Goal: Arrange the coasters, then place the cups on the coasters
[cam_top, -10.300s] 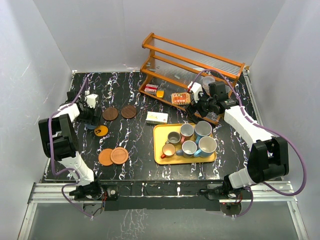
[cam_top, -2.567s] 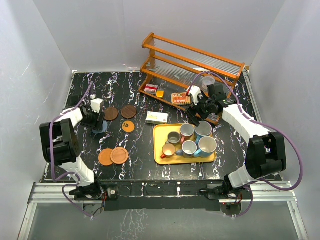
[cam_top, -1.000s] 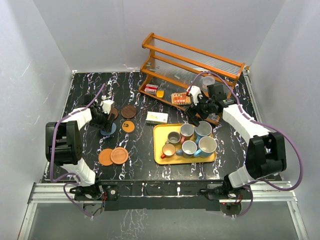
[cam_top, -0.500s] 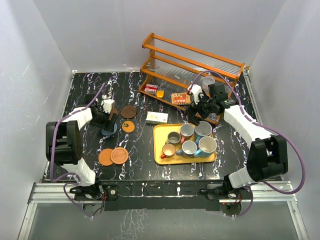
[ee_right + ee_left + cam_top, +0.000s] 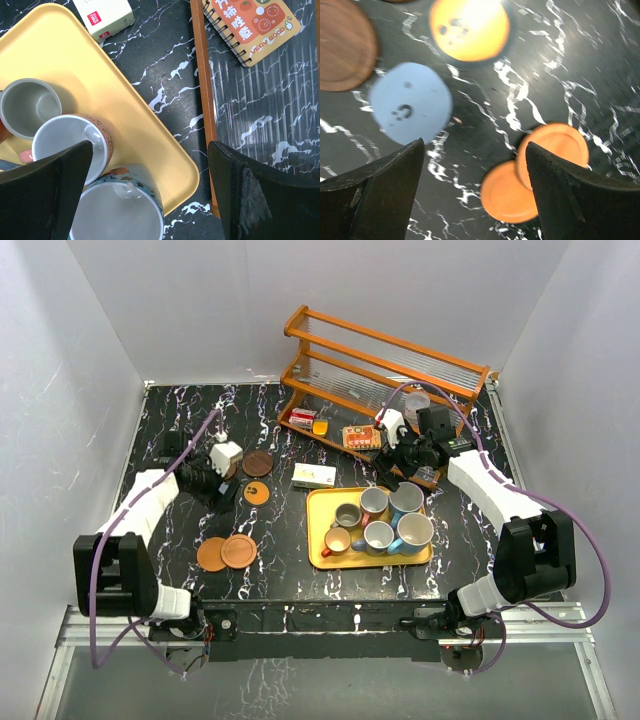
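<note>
My left gripper (image 5: 474, 150) hangs over the left-centre of the black marbled table (image 5: 290, 425), jaws spread wide with nothing between them. In my left wrist view the blue-grey coaster (image 5: 410, 110) lies flat on the table in the left half of the frame. Its lower edge is just above the tip of the finger on that side, and I am not gripping it. A dark brown coaster (image 5: 342, 45) sits at the upper left edge and a bright orange coaster (image 5: 469, 29) at the top centre. Both lie apart from the blue-grey one. Two orange coasters (image 5: 555, 150) overlap each other at the lower right, beside my other finger.

My right gripper (image 5: 150, 150) is also wide apart and holds nothing. It hovers over the upper right corner of the yellow tray (image 5: 313, 530), which lies right of centre in the overhead view. The six cups (image 5: 378, 536) stand upright and crowded together on that tray, none on a coaster. A small white box (image 5: 102, 15) lies just past the tray's top edge. A spiral notebook (image 5: 250, 22) rests on the bottom shelf of the wooden rack (image 5: 380, 360) at the upper right.
</note>
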